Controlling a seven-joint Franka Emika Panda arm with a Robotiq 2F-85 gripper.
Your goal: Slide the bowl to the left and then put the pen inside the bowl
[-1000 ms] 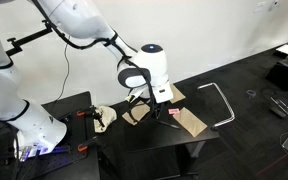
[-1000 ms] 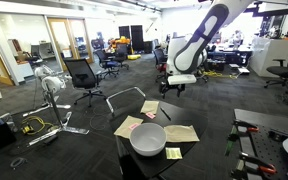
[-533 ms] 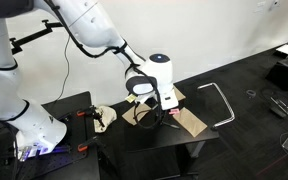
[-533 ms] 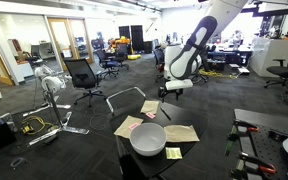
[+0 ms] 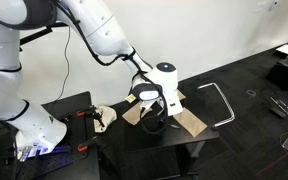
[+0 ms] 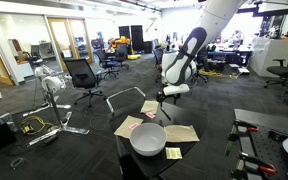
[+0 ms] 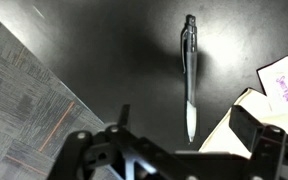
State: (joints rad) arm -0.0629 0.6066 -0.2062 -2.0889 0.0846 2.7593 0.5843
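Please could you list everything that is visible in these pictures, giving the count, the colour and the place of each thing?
bowl: one, white, on the near part of the table.
pen: one, grey and silver, lying on the bare table top, apart from the bowl.
paper sheets: three, tan, flat on the table beyond the bowl.
sticky notes: three, one yellow beside the bowl and two pink by the tan papers.
table: one, black.
office chairs: several, black, on the carpet further back.
metal tube frame: one, silver, at the table's edge.
arm: one, white, reaching down to the table.
gripper: one, black, open, empty, above the pen.
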